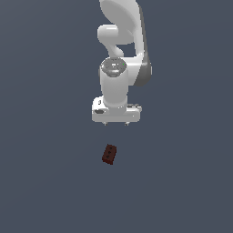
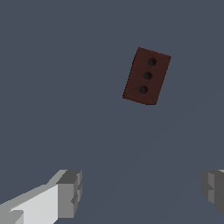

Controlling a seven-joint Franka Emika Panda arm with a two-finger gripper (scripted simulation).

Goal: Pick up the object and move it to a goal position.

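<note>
The block (image 1: pixel 109 154) lies alone on the flat ground (image 1: pixel 41 182), nearer the camera than the gripper (image 1: pixel 116 123) in the exterior view, apart from it and untouched.

The arm (image 1: pixel 119 54) has a smooth white shell like moulded plastic, softly glossy, with matt grey patches at its joints. The pincer (image 2: pixel 142 190) has a white body; its fingers (image 2: pixel 70 192) are flat matt grey, blocky and ridged on the inner faces. The block (image 2: pixel 146 75) is dark red-brown and matt, brick-like, with three small dark round holes in a row on its top face. The worktop (image 1: pixel 45 182) is a uniform slate blue-grey, smooth and matt.
</note>
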